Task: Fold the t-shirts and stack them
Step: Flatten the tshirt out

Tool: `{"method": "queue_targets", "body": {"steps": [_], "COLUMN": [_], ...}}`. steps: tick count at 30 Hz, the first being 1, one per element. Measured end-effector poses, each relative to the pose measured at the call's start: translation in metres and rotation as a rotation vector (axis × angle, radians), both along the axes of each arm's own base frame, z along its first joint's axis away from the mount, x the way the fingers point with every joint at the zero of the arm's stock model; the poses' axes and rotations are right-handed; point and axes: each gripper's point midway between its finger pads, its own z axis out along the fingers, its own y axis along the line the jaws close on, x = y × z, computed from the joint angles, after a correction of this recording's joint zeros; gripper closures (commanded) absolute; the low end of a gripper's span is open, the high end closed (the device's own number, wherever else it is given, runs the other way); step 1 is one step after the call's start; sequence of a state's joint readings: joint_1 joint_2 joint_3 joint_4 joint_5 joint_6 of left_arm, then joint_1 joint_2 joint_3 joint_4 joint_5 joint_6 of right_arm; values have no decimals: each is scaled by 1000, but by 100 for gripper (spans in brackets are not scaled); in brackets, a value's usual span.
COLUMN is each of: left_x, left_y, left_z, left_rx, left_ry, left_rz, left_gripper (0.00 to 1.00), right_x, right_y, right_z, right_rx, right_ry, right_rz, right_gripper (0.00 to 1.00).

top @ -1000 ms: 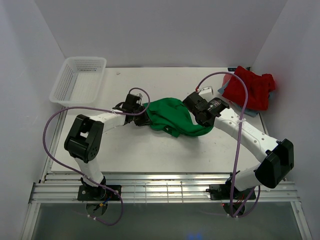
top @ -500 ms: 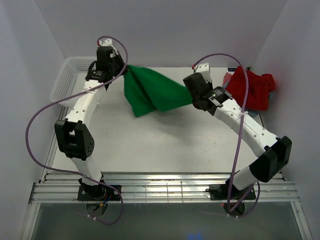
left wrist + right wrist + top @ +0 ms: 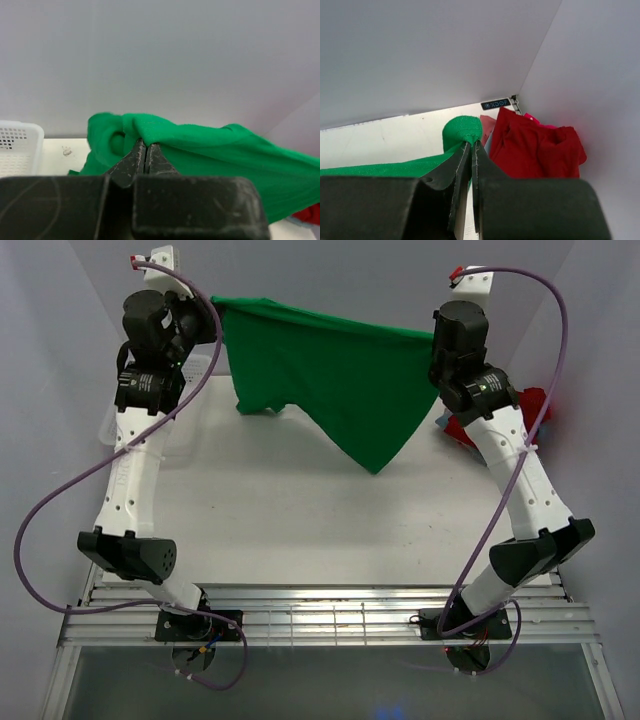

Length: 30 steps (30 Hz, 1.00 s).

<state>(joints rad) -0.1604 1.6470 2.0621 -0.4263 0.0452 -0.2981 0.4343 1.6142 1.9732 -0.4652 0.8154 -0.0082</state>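
Note:
The bright green t-shirt (image 3: 335,370) hangs stretched in the air between both raised arms, its lowest point dangling above the table. My left gripper (image 3: 212,306) is shut on its left top edge; in the left wrist view the jaws (image 3: 145,144) pinch the green cloth (image 3: 210,145). My right gripper (image 3: 430,338) is shut on its right top edge; the right wrist view shows it (image 3: 471,143) clamped on a green fold (image 3: 462,129). The red t-shirt (image 3: 528,410) lies crumpled at the back right corner and also shows in the right wrist view (image 3: 535,147). A blue-grey cloth edge (image 3: 443,421) peeks from under it.
A white mesh basket (image 3: 140,410) stands at the back left, mostly behind my left arm, and shows in the left wrist view (image 3: 17,150). White walls close in the table (image 3: 300,530) on three sides.
Both arms have lifted high and moved apart, raising the green t-shirt off the table and spreading it wide between them. The red t-shirt has not moved.

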Motion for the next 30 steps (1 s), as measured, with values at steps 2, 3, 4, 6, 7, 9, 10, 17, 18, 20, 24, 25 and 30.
{"method": "queue_targets", "body": {"steps": [2,3,4,6,7,9,10,17,18,20,24,25,30], "left_x": [-19,-30,-39,-65,-78,-103,-114,-154,-154,-150,-130,-118,-37], "left_y": [-1,-4,-6,-13,-15,-18,-19,-19,-19,-21,-24,-26,-37], "left_z": [10,16,20,24,24,17,11,-12,-9,0,9,5,-36], "left_rx": [23,35,44,64,71,80,83,77,75,69,63,63,58], "left_ry": [-30,-49,-64,-90,-101,-104,-97,-62,-64,-73,-75,-56,86], "left_rz": [-42,-71,-97,-159,-189,-232,-249,-282,-282,-282,-281,-282,-279], "left_gripper": [100,100,100,100,100,100,100,100,100,100,100,100,100], "right_x": [-10,-15,-22,-37,-46,-63,-72,-133,-138,-144,-134,-128,-59], "right_y": [-2,-4,-6,-9,-12,-16,-17,-25,-26,-26,-22,-20,-4], "right_z": [16,22,27,35,37,41,42,68,74,84,77,72,5], "right_rx": [-5,-5,-7,-10,-10,-7,-6,55,65,82,78,73,25], "right_ry": [-29,-40,-49,-61,-64,-66,-64,-106,-118,-137,-108,-94,65], "right_rz": [22,33,45,71,83,104,119,216,225,239,232,224,176], "right_gripper": [92,92,92,92,92,92,92,92,92,92,92,92,92]}}
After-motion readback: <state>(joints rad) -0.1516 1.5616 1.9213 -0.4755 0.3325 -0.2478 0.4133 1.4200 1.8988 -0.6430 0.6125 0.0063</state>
